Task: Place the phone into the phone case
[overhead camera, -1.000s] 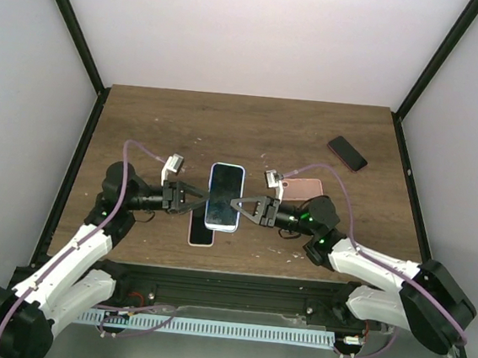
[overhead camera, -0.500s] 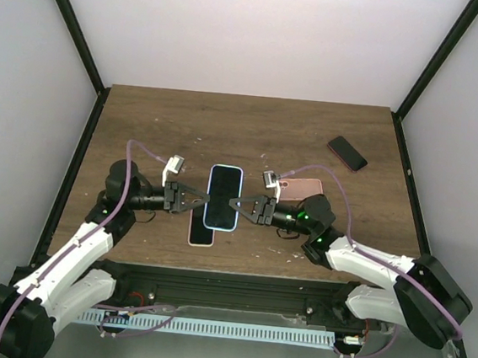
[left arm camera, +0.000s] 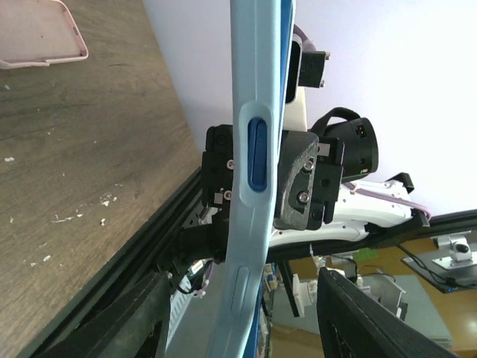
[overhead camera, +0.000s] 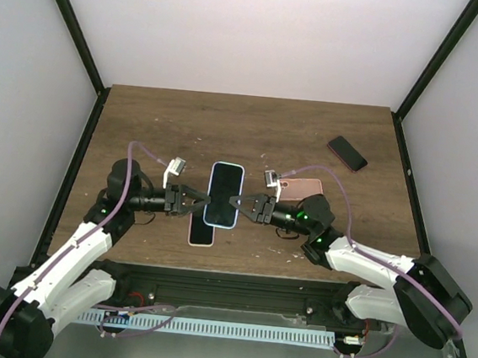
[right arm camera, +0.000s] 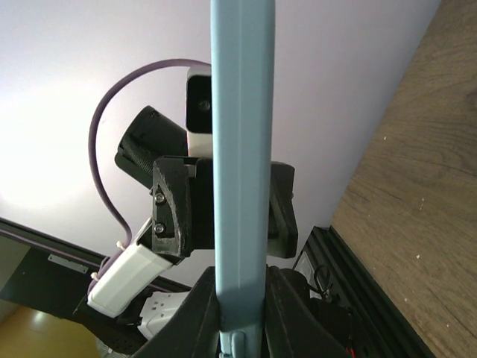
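Observation:
A light blue phone case [overhead camera: 224, 194] with the phone's dark face showing inside its rim hangs above the table between both arms. My right gripper [overhead camera: 238, 203] is shut on its right edge. The right wrist view shows the blue edge [right arm camera: 240, 149] pinched between that gripper's [right arm camera: 242, 298] black fingers [right arm camera: 287, 313]. My left gripper [overhead camera: 201, 199] is at the case's left edge and stands open. Seen from the left wrist, the case's side with its button [left arm camera: 253, 186] runs between that gripper's [left arm camera: 242, 276] spread fingers [left arm camera: 358, 321], apart from both.
A pale pink-rimmed case or phone [overhead camera: 202, 229] lies on the table under the left gripper. A pink one [overhead camera: 302, 188] lies behind the right gripper, and a dark phone [overhead camera: 347, 153] lies at the back right. The black frame rail [overhead camera: 237, 285] runs along the near edge.
The left gripper's jaws were already open at the case's left edge half a second ago and still stand open. The right gripper kept its hold, and the case has barely moved.

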### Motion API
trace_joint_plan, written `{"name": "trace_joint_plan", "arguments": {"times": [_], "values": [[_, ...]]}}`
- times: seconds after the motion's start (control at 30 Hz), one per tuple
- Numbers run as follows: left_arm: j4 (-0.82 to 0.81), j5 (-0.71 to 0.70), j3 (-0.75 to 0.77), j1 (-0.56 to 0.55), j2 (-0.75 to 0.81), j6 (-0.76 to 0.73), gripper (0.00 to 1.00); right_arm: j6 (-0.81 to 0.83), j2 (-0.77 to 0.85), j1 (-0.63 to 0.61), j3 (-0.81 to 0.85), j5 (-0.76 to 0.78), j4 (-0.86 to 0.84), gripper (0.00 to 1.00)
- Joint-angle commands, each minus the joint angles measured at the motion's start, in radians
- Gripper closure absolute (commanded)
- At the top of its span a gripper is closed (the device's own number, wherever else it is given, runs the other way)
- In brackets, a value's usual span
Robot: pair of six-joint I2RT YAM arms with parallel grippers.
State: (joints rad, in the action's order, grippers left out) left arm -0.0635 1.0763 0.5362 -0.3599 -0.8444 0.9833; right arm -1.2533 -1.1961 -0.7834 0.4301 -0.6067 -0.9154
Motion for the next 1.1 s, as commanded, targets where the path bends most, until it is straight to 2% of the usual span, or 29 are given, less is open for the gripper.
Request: {"name": "trace_joint_plan", "arguments": {"times": [0.0,0.43,0.53,0.67,0.77,1.07], "values": [[-0.004,0.013,-0.005,-0.002,0.020,0.025,0.44,0.013,0.042,-0.007,0.048,0.067,-0.076,0.92],[-0.009,0.052,-0.043,-0.011,0.019,0.058,0.47,0.002,0.022,-0.007,0.051,0.130,-0.074,0.92],[-0.021,0.050,-0.048,-0.016,0.015,0.066,0.57,-0.003,0.010,-0.007,0.051,0.128,-0.079,0.92],[-0.023,0.041,-0.050,-0.019,0.015,0.065,0.85,-0.013,0.004,-0.007,0.034,0.131,-0.091,0.92],[0.023,0.026,-0.041,-0.018,0.009,0.026,0.98,-0.018,0.003,-0.006,0.023,0.133,-0.092,0.91],[0.265,-0.048,0.036,-0.019,-0.025,-0.143,1.00,0.006,0.005,-0.007,0.014,0.124,-0.052,0.91]]}}
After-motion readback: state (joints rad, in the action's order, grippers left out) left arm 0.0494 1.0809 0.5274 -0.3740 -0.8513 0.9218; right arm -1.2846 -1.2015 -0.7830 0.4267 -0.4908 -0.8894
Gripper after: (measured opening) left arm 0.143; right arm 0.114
